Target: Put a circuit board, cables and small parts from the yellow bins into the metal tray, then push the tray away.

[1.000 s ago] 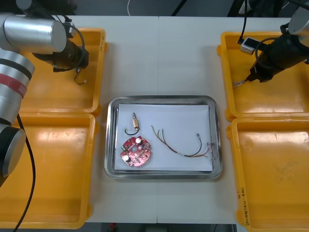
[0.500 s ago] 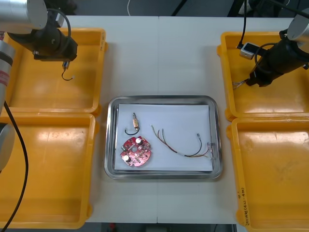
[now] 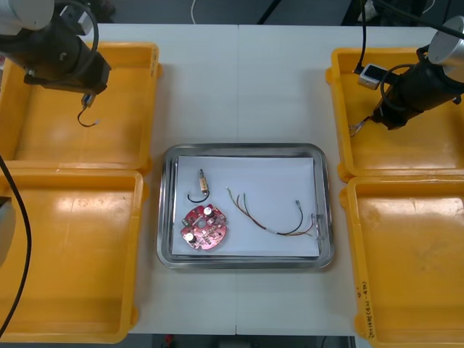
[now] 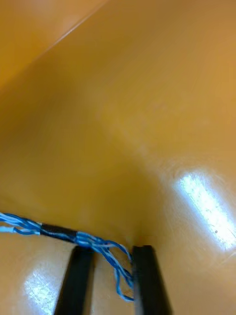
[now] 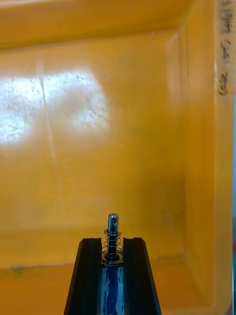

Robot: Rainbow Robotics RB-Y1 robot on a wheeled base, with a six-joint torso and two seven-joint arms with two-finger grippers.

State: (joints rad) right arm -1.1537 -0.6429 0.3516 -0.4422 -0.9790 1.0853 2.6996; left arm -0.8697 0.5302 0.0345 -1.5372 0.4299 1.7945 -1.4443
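Over the far left yellow bin (image 3: 43, 138) my left gripper (image 3: 88, 99) (image 5: 112, 242) is shut on the metal end (image 5: 112, 229) of a black cable (image 3: 86, 119), whose curled tail hangs below. My right gripper (image 3: 375, 119) (image 4: 112, 252) is low in the far right yellow bin (image 3: 420, 148). Its fingers (image 4: 143, 275) stand close together with the twisted blue and white cable (image 4: 59, 230) (image 3: 356, 127) running between them. The metal tray (image 3: 243, 148), white inside, lies at the centre and holds a round red circuit board (image 3: 204, 228), a red and yellow cable (image 3: 275, 221) and another black cable (image 3: 199, 190).
Near yellow bins stand at the left (image 3: 72, 254) and the right (image 3: 413, 254) of the tray, both bare inside. Light table shows beyond the tray, between the two far bins.
My left gripper has moved left over the far left bin, carrying the black cable. The right gripper's fingers have drawn together around the blue and white cable.
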